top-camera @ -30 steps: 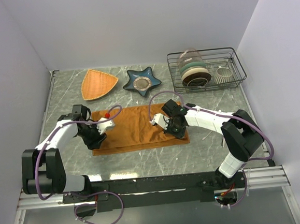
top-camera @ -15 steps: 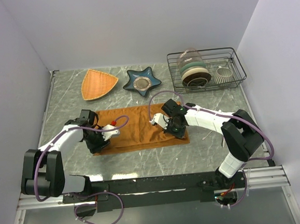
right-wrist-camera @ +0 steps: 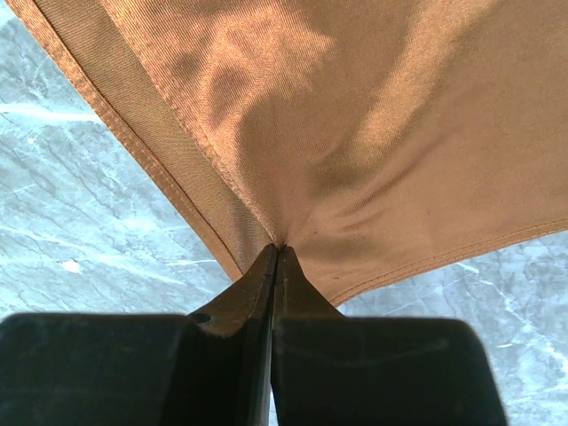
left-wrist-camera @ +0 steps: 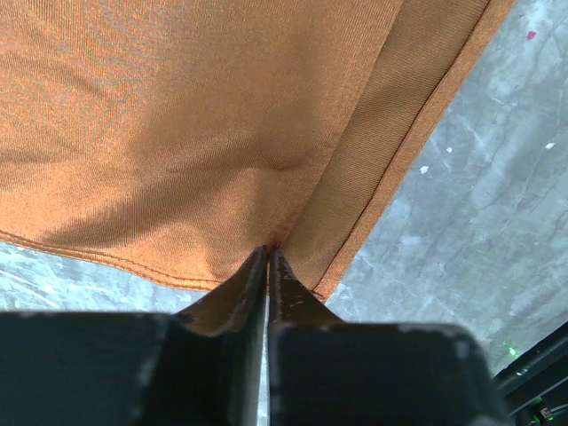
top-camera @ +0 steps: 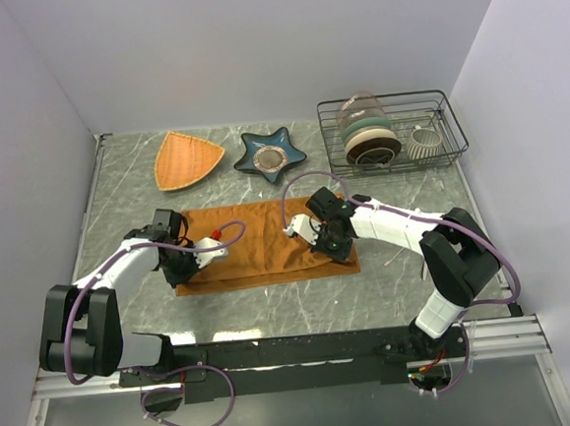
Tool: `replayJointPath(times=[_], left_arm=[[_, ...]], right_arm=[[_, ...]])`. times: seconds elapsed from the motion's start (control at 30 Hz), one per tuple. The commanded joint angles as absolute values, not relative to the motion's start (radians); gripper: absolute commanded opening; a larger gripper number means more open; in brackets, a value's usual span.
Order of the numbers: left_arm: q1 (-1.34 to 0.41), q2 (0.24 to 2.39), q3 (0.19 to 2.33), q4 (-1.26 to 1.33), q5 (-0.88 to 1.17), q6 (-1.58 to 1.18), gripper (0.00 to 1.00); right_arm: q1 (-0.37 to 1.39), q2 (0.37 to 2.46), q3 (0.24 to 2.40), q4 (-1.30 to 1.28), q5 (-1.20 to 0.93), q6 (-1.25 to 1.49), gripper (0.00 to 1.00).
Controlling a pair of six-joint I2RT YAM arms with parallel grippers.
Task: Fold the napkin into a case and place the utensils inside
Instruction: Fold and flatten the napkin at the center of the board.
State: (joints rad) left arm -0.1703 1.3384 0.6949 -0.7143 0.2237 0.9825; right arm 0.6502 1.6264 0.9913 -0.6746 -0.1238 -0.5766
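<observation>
Napkin, rust-orange rectangular soft cloth (top-camera: 267, 236), lies flat at centre of the grey marble bench (top-camera: 273, 308) in the top view, long side running left to right. It is doubled over: an upper layer covers most of it, and a narrow strip of the lower layer shows along the near edge.

Left arm (top-camera: 121, 265) reaches in from lower left; left jaws sit at the napkin's left end, near its lower left corner. Left wrist view: left jaws are pressed together on a small pinch of the napkin. Cloth puckers into a slight ridge at the tips, just beside the hemmed border, which runs diagonally toward the upper right of the frame. Bare marble shows at right and lower left.

Right arm (top-camera: 390, 226) reaches in from lower right; right jaws sit at the napkin's right end, near its lower right corner. Right wrist view: right jaws are pressed together on the napkin. Creases fan out from the tips, and the hemmed border runs toward the upper left. Marble shows at left and lower right.

Background, upper part of top view:
- light orange woven triangular plate (top-camera: 189, 158), upper left, well apart from the napkin
- dark blue star-shaped dish (top-camera: 272, 156), just right of the plate
- black wire rack (top-camera: 453, 131), upper right, holding stacked round dishes and a pale ribbed cup (top-camera: 424, 143)
</observation>
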Motion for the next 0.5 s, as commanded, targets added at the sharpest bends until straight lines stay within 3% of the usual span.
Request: replayJointPath(times=[0.0,0.1,0.47], left_arm=[[-0.175,1.31,0.724,-0.723,0.253,1.0,0.07],[-0.175,1.305,0.721,-0.724,0.252,1.002,0.01],[-0.175,1.249,0.727,-0.822,0.298,1.038,0.01]], right_arm=[[0.644,1.638,1.042,-0.687,-0.123,-0.591,0.0],[0.641,1.637,1.045,-0.69,-0.124,-0.594,0.0],[0.64,1.597,1.031,-0.721,-0.15,-0.587,0.0]])
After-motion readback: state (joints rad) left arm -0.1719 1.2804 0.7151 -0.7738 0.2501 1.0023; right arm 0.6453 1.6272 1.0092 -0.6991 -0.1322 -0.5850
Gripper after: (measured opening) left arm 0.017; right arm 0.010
